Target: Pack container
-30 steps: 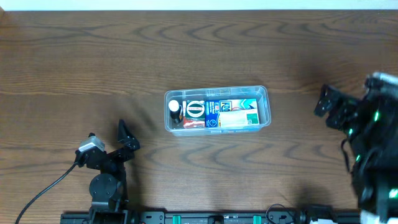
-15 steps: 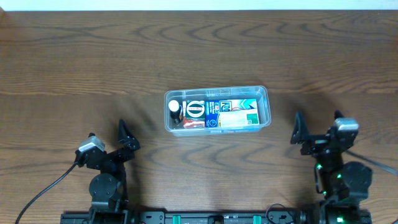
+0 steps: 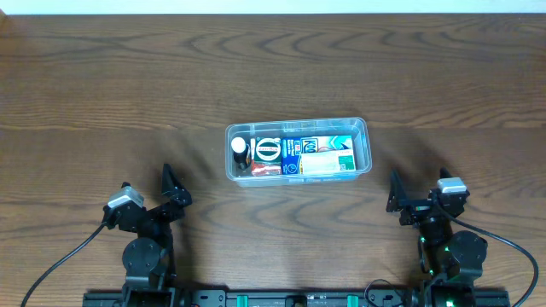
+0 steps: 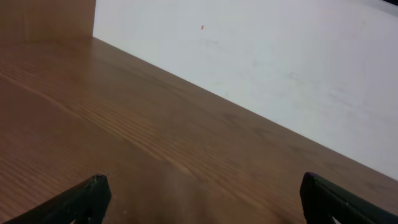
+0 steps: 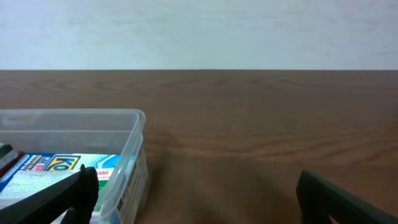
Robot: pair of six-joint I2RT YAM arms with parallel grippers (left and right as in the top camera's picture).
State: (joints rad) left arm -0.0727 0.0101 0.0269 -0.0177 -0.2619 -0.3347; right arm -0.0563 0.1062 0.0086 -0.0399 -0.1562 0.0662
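The clear plastic container (image 3: 365, 145) sits mid-table, filled with several small packages and a white-capped bottle (image 3: 239, 147). Its right end also shows in the right wrist view (image 5: 127, 155) at lower left. My left gripper (image 3: 172, 189) is open and empty at the front left, well apart from the container. In the left wrist view its fingertips (image 4: 87, 196) stand wide over bare wood. My right gripper (image 3: 415, 194) is open and empty at the front right, just below and right of the container.
The wooden table (image 3: 273, 77) stretches around the container. A white wall (image 5: 199, 31) lies beyond the far edge. A black cable (image 3: 60, 264) trails from the left arm toward the front left corner.
The right arm has swung down from the far right edge to the front right, still moving above the table with its open gripper pointing at the container's right end. The left arm has not moved.
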